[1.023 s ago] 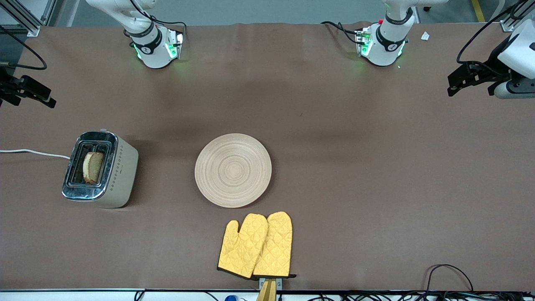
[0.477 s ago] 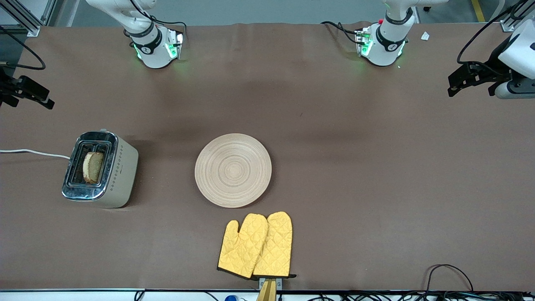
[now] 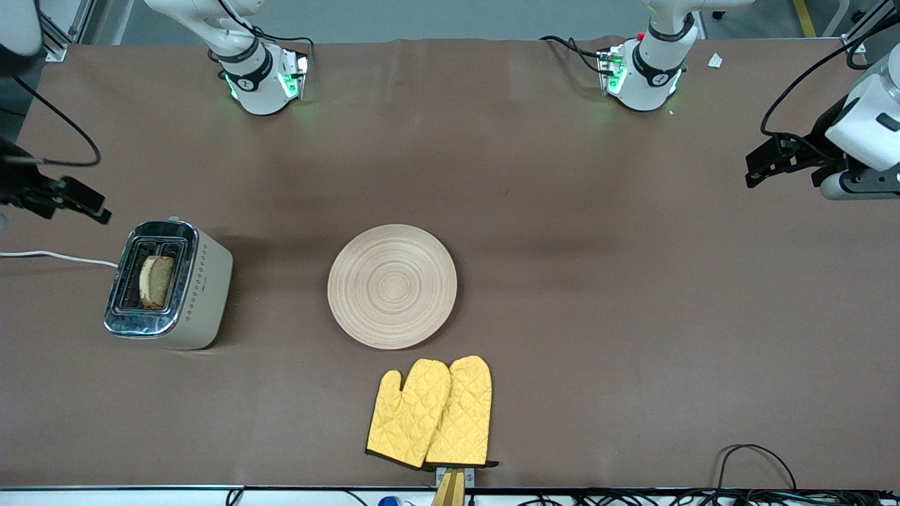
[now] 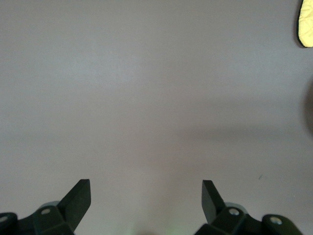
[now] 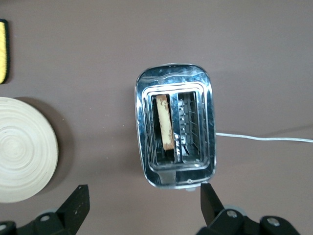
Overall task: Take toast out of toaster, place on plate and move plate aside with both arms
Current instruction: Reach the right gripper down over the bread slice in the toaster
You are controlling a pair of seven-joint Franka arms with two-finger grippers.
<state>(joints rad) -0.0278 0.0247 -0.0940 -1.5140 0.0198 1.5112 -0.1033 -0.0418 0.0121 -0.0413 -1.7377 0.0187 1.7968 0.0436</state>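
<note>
The toast (image 3: 156, 281) stands upright in one slot of the chrome toaster (image 3: 169, 284), toward the right arm's end of the table; in the right wrist view the toast (image 5: 165, 128) shows edge-on in the toaster (image 5: 175, 132). The round pale wooden plate (image 3: 391, 286) lies flat mid-table with nothing on it, and its rim (image 5: 22, 149) also shows in the right wrist view. My right gripper (image 3: 88, 209) (image 5: 144, 190) hangs open over the table just beside the toaster. My left gripper (image 3: 763, 165) (image 4: 145, 183) hangs open over bare tablecloth at the left arm's end.
Two yellow quilted oven mitts (image 3: 430, 412) lie nearer to the front camera than the plate; a mitt tip (image 4: 306, 24) shows in the left wrist view. A white cord (image 3: 56, 256) runs from the toaster off the table's end. Cables (image 3: 756, 464) lie at the front edge.
My right gripper has moved in over the table toward the toaster. My left gripper has shifted slightly toward the middle of the table. Both stay open.
</note>
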